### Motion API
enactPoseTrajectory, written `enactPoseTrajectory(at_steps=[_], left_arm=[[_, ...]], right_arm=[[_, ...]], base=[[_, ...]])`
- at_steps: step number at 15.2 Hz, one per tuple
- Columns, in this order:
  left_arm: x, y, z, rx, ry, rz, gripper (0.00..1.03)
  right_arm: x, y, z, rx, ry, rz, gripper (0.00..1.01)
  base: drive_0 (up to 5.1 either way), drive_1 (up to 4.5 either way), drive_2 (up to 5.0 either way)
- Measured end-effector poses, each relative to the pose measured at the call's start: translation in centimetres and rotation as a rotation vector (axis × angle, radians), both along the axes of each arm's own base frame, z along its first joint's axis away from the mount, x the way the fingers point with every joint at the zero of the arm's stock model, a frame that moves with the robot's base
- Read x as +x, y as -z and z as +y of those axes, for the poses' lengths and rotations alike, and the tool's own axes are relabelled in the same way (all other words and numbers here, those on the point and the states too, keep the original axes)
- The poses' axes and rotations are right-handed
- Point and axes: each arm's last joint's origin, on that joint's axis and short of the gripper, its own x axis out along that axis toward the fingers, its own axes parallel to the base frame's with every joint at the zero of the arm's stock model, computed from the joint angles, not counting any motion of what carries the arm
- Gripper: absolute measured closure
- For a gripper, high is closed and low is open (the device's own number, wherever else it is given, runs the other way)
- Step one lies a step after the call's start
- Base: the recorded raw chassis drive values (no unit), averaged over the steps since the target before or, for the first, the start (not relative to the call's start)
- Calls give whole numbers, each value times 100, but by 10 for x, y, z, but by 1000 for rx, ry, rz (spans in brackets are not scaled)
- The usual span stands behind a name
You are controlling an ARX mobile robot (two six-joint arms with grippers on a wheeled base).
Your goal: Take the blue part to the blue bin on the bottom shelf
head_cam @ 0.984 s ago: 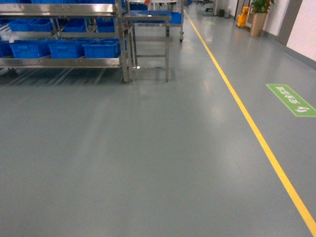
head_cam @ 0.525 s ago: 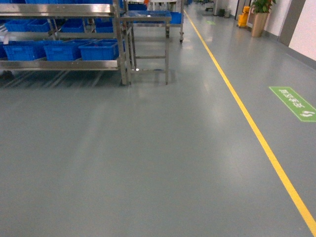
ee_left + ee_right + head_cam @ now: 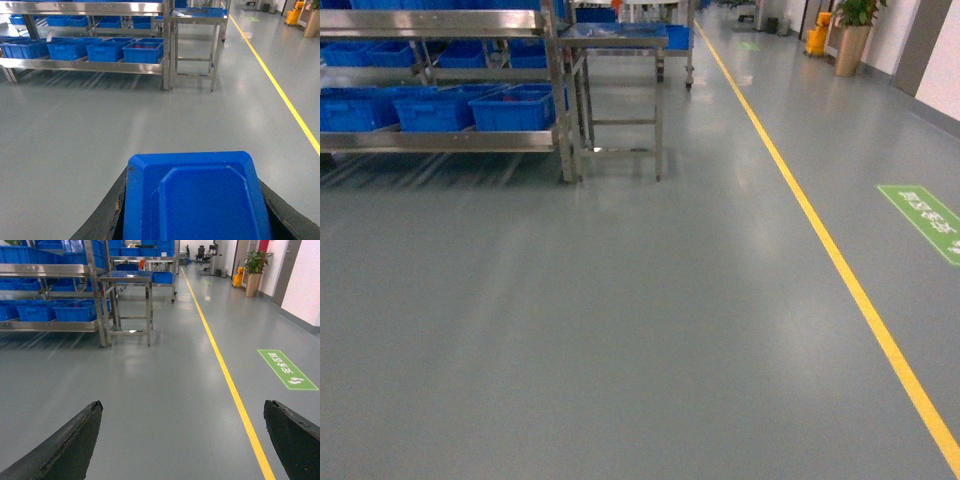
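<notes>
Up at 11 o'clock, the bottom shelf (image 3: 440,141) carries blue bins. Left gripper (image 3: 192,200) has its jaws clamped on a blue part (image 3: 192,195). Right gripper (image 3: 182,440) hangs wide open over grey floor (image 3: 640,330).

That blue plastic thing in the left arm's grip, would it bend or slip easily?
The blue part looks like moulded hard plastic with crisp edges, so probably stiff. Its glossy faces might slip a little between the left tool's black fingers. The shallow stepped shape suggests it is fairly light.
</notes>
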Motion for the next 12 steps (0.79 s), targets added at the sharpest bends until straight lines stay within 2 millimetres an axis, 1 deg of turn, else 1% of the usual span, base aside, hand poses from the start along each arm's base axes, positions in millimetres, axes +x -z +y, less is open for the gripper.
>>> enactPoseTrajectory(at_steps=[12], left_arm=[[0, 0, 0, 0, -1, 1, 59]], right_arm=[[0, 0, 0, 0, 0, -3, 3]], base=[[12, 445, -422]])
